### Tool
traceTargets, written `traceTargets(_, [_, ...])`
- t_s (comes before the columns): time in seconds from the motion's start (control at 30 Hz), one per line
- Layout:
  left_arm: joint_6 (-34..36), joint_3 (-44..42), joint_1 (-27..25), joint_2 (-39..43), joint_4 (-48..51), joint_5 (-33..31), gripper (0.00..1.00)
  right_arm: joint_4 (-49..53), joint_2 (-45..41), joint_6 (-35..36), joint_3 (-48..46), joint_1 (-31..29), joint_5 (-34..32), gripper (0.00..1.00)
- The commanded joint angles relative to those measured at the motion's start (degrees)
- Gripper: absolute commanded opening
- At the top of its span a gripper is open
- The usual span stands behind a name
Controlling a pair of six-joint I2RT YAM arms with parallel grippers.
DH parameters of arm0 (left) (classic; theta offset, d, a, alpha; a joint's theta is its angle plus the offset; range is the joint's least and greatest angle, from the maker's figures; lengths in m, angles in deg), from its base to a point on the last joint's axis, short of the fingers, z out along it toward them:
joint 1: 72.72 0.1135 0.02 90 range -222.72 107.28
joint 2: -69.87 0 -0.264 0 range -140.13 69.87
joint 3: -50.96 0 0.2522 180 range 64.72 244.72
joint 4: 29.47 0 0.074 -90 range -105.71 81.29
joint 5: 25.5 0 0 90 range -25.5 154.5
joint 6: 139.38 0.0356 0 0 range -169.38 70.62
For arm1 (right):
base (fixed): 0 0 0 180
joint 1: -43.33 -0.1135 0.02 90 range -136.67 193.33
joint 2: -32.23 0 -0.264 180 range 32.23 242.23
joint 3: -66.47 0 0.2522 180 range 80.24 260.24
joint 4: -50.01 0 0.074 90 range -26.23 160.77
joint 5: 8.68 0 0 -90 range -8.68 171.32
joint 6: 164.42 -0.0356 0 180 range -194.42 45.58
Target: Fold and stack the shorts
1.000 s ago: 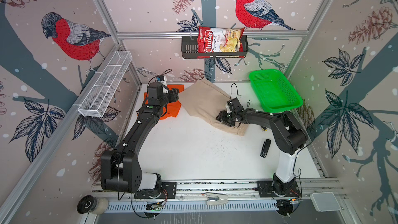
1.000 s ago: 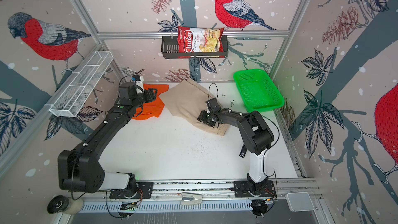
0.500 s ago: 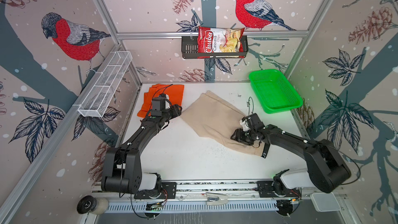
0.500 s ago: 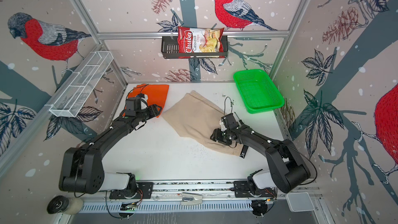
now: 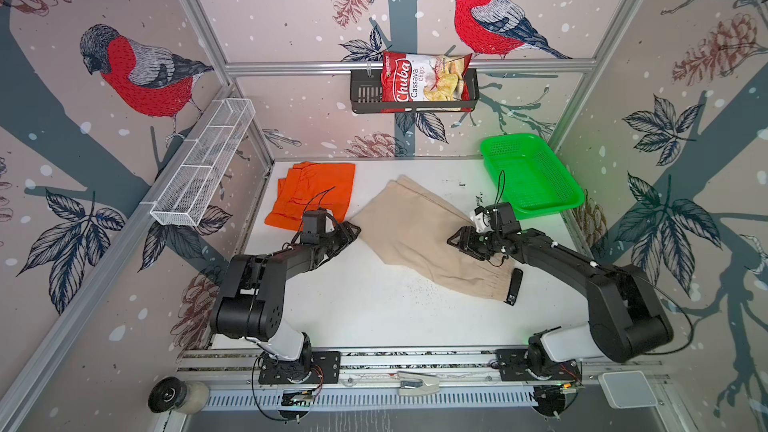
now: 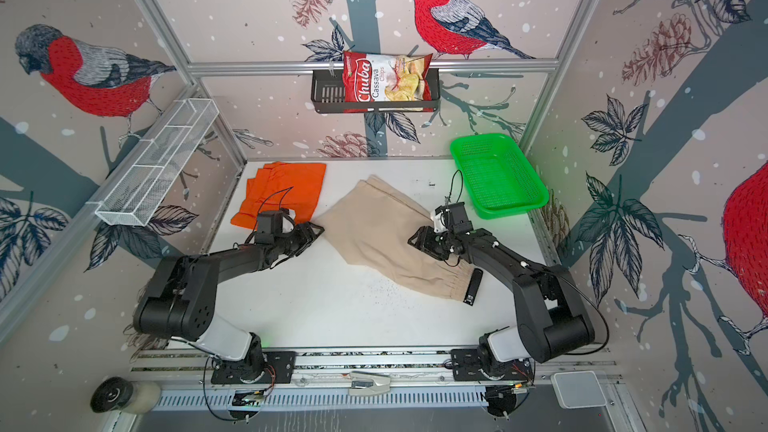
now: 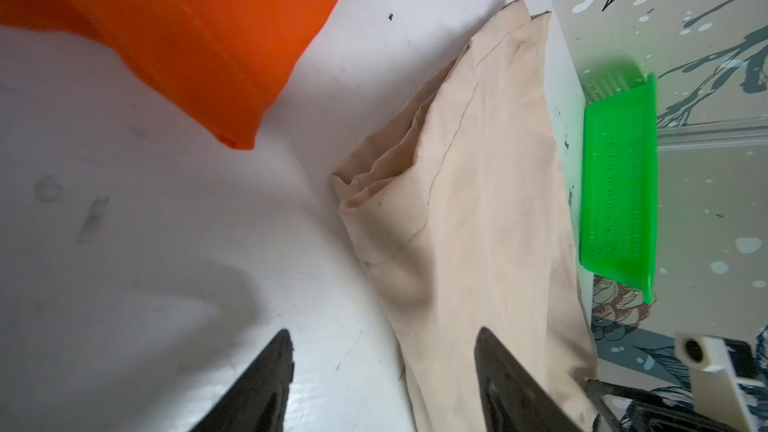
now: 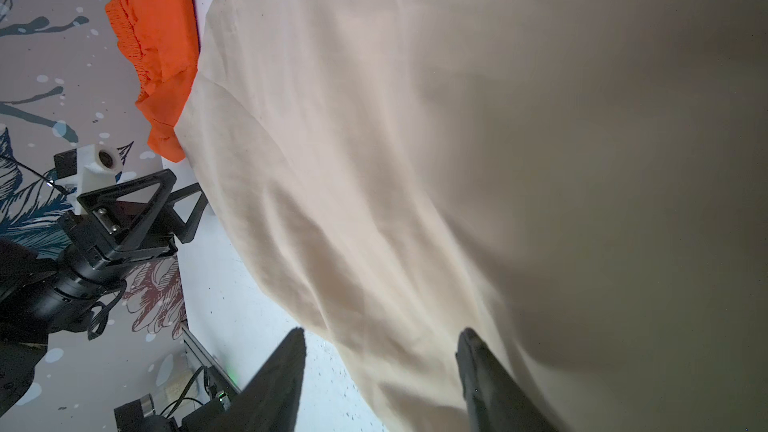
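The orange shorts (image 5: 311, 195) (image 6: 286, 193) lie folded at the back left of the table. The beige shorts (image 5: 419, 234) (image 6: 374, 234) lie flat on a diagonal across the middle, gathered waist toward the front right. My left gripper (image 5: 351, 232) (image 6: 316, 231) is open at their left corner; in the left wrist view (image 7: 384, 338) one finger is over bare table and one over beige cloth (image 7: 478, 201). My right gripper (image 5: 457, 241) (image 6: 415, 238) is open low over the beige shorts (image 8: 415, 118), with their edge running between its fingers (image 8: 382, 334).
A green mesh basket (image 5: 530, 178) (image 6: 496, 176) stands at the back right. A small black object (image 5: 514, 286) lies by the beige waistband. A chips bag (image 5: 424, 83) sits in a black rack on the back wall. A white wire shelf (image 5: 203, 164) hangs on the left wall.
The beige shorts slid toward the front right together with my right gripper. My left gripper left the orange shorts and came forward to the beige shorts' left corner, opening wider.
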Motion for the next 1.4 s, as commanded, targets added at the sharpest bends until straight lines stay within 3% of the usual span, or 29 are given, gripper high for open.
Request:
traceTargets(0.0, [-2.0,0.9,-0.5,-2.8,-6.6,1.6,0.69,-2.9,1.4,-1.4,-0.5,0.3,1.3,0.60])
traceTargets(0.33, [-4.8,4.7,-4.3,-12.4,-11.3,-1.6,0.63,-3.1,2.5,-1.0,-2.4,2.3,1.5,0.60])
traceTargets(0.53, [-6.1,4.3,-5.2,-13.3,-13.6,-3.2,0.30,-3.9,3.9,-0.4,-4.5,3.9,-0.1,0.60])
traceTargets(0.73, [-5.6,1.0,-5.2,-6.7,-8.6,-4.8,0.00,-4.7,5.9,0.9,-5.8,4.1,-0.2,0.60])
traceTargets(0.93, [-6.8,-9.1,-4.8,8.4,1.1,-9.6,0.00,-5.2,7.1,2.4,-6.4,4.0,0.2,0.60])
traceTargets(1.1, [-10.3,-19.2,-3.8,28.8,14.1,-16.6,0.00,-4.9,9.6,4.5,-2.6,2.7,1.9,0.60])
traceTargets(1.13, [-11.4,-20.5,-3.6,33.3,17.4,-18.1,0.04,-4.7,10.3,4.8,-1.2,2.0,2.3,0.60])
traceTargets(1.2, [-11.9,-21.6,-3.5,41.8,23.8,-20.5,0.23,-4.4,10.7,5.1,1.8,0.6,3.2,0.60])
traceTargets(1.37, [-9.9,-18.6,-3.4,59.6,35.8,-28.5,0.54,-2.8,7.7,4.6,8.1,-0.1,4.8,0.62])
